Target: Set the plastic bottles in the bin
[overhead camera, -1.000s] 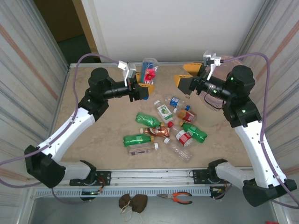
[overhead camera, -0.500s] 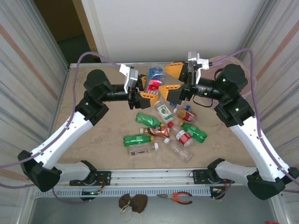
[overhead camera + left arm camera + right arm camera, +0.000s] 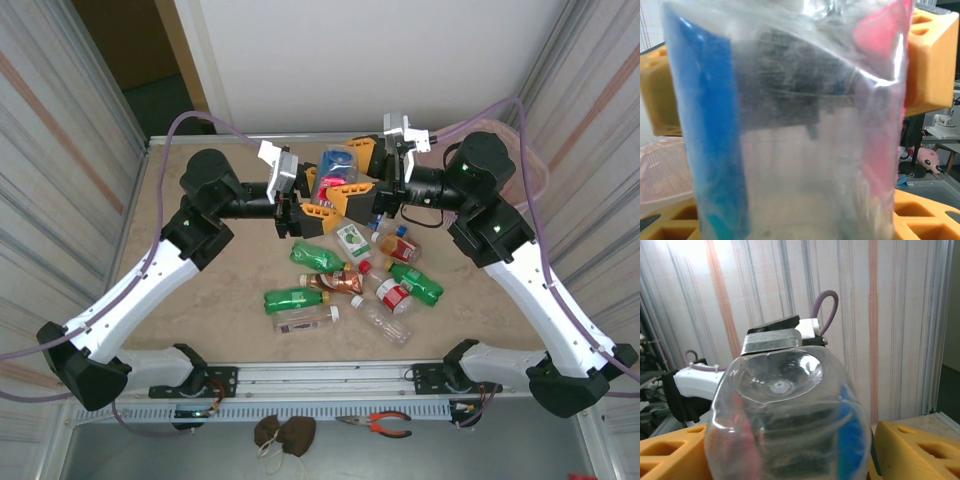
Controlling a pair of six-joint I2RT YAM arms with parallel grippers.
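A clear plastic bottle (image 3: pixel 335 165) with a blue and red label hangs in the air over the back of the table. My left gripper (image 3: pixel 322 192) is shut on it; in the left wrist view the bottle (image 3: pixel 790 125) covers the gap of that gripper (image 3: pixel 797 220). My right gripper (image 3: pixel 352 175) meets it from the other side, its yellow fingers (image 3: pixel 932 65) close on either side of the bottle (image 3: pixel 790 430); contact is unclear. Several more plastic bottles (image 3: pixel 350 270) lie in a heap mid-table. The bin (image 3: pixel 530 150) stands at the back right behind the right arm.
The bin's perforated wall and pink liner (image 3: pixel 660 170) show low on the left in the left wrist view. Corrugated side walls (image 3: pixel 60 150) close in the table. Pliers (image 3: pixel 380 424) lie below the front rail. Bare tabletop (image 3: pixel 200 300) lies left of the heap.
My right arm has swung left from beside the bin to the raised bottle, and its fingers have narrowed around it. My left gripper has kept its hold and shifted slightly right.
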